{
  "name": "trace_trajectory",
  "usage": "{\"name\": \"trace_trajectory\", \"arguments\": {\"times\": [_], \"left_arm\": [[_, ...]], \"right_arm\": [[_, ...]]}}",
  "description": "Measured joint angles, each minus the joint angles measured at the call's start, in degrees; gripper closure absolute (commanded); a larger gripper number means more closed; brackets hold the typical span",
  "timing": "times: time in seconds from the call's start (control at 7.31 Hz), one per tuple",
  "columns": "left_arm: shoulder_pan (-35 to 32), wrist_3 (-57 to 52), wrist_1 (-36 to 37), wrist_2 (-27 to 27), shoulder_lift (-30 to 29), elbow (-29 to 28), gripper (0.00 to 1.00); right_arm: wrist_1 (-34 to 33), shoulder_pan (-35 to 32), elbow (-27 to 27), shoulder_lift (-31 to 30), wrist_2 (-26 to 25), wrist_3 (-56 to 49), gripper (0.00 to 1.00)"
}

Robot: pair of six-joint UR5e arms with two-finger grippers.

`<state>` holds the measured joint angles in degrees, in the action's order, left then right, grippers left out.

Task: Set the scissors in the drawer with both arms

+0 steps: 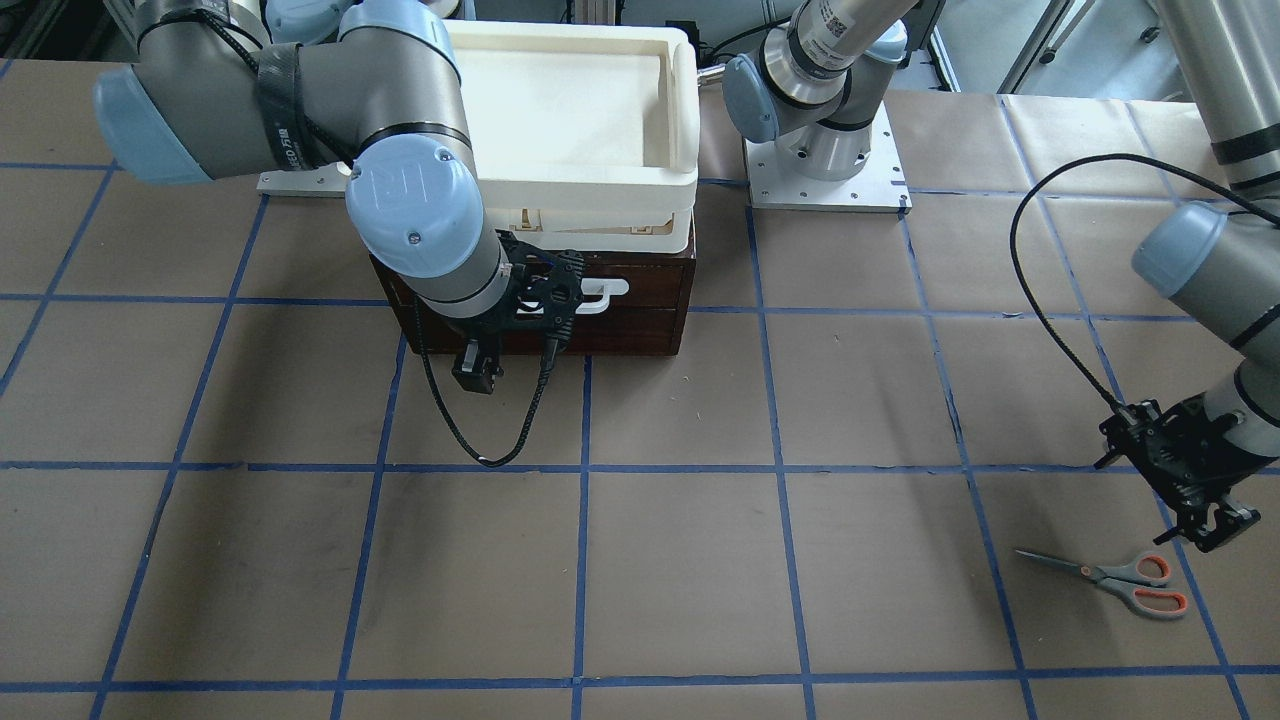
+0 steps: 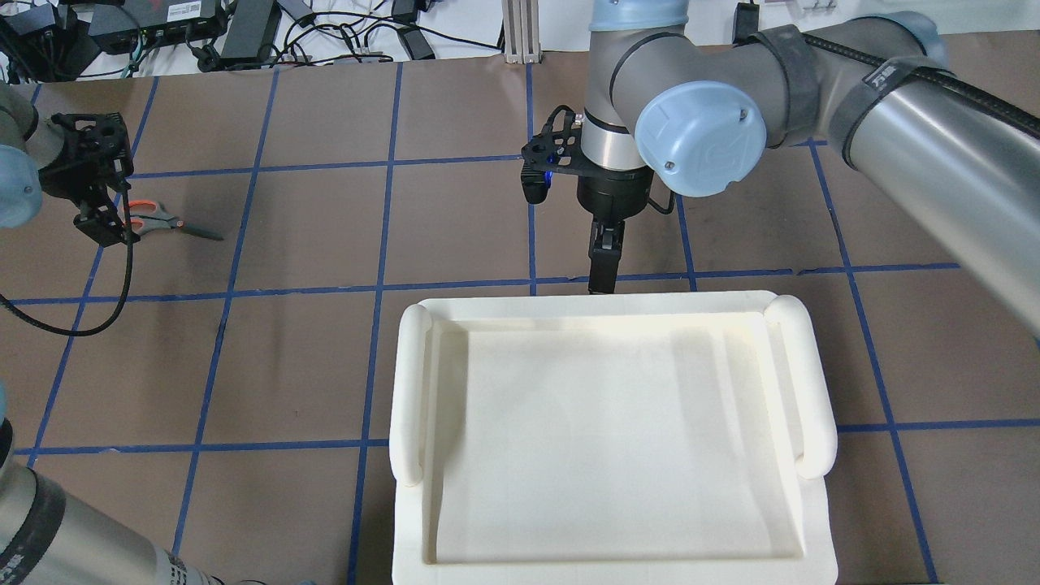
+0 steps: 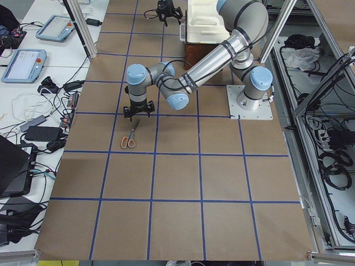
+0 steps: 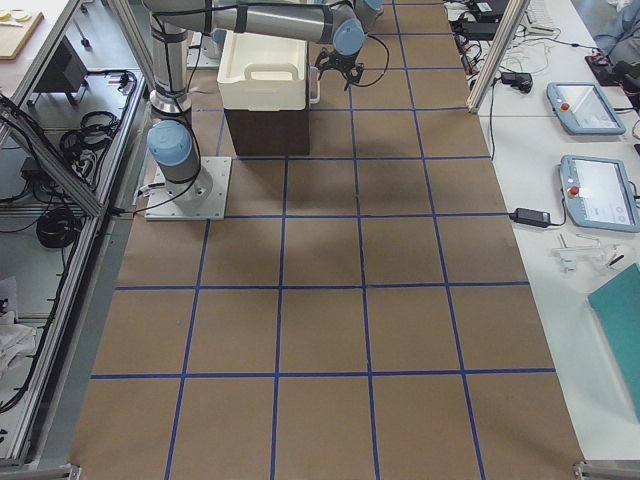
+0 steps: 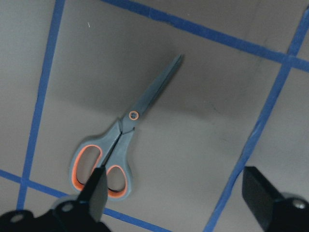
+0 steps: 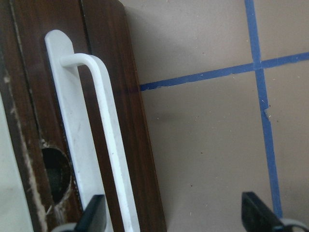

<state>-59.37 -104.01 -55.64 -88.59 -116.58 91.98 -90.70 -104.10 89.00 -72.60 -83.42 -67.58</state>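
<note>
A cream plastic tray fills the lower centre, over a brown-papered bench gridded with blue tape; a black power brick sits upper left.

I see the small grey-bladed scissors with orange-lined handles lying on the brown paper-covered bench at the robot's left end, just beneath the black skeletal left pincer. The dark brown wooden drawer sits between the arm bases, under the white plastic tray, with the right pincer before its front.
</note>
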Motion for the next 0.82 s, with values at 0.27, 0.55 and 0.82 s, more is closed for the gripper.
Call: {"name": "trace_trajectory", "arguments": {"times": [0.27,0.55,0.82], "left_arm": [[0.6,-10.3,0.9,1.5,-4.8,-3.4,0.00],[0.7,-17.0,1.0,3.1,-8.6,-6.3,0.09],[0.7,-21.0,1.1,3.6,-11.6,-9.1,0.09]], "right_arm": [[-0.4,-2.0,-1.6,1.9,-2.0,-0.8,0.00],[-0.2,-3.5,-3.0,3.3,-3.2,-1.1,0.00],[0.5,-3.7,-3.8,3.9,-3.4,-1.2,0.00]]}}
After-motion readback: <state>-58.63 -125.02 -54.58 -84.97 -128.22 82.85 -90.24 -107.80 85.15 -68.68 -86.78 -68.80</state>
